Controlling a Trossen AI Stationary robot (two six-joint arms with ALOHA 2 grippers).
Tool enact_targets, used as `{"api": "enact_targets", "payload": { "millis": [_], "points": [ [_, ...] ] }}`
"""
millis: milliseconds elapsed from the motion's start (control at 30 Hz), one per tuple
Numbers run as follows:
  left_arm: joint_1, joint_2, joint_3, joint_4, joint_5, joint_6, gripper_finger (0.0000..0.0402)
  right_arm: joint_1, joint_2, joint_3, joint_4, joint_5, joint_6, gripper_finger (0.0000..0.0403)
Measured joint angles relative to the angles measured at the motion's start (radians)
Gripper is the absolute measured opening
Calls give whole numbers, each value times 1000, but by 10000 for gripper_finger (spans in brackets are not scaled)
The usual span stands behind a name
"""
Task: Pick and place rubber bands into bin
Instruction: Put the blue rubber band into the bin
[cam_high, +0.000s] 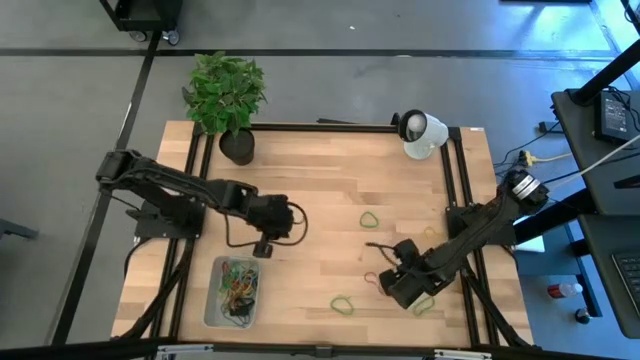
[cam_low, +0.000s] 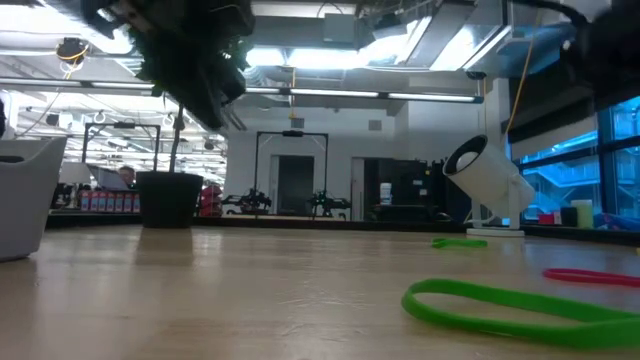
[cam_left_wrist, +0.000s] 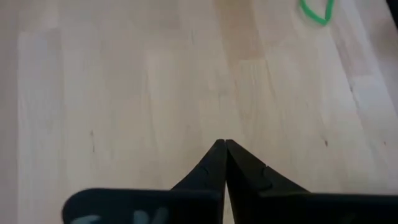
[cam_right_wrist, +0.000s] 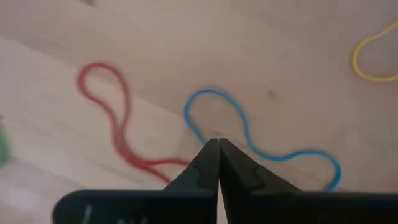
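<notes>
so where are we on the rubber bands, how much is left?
Partway. Done: the bin already holds a tangle of bands. In hand: the right gripper is shut with its tips above a blue band on the table, a red band beside it. The left gripper is shut and empty above bare wood near the bin. Left: several loose bands, including green ones.

Bright, even overhead light; soft shadows; low view's foreground and dark top shapes blurred.

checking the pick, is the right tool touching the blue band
Not touching. In the right wrist view the shut right tool has its tips lined up with the blue band, but still well above it.
</notes>
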Motion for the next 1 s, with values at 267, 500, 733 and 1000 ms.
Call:
{"api": "enact_targets", "payload": {
  "millis": [267,500,733,1000],
  "points": [
    [36,-176,-85,13,6,21,2,-12,116,0,-14,-19,-78,45],
    [35,-269,-88,19,6,15,2,-25,205,1,-16,-44,-147,86],
    [34,-290,-89,39,-11,-62,7,-29,247,6,17,-82,-165,27],
    [-4,-288,-89,199,-1,-119,79,-25,176,127,-61,23,-165,4]
  ]
}}
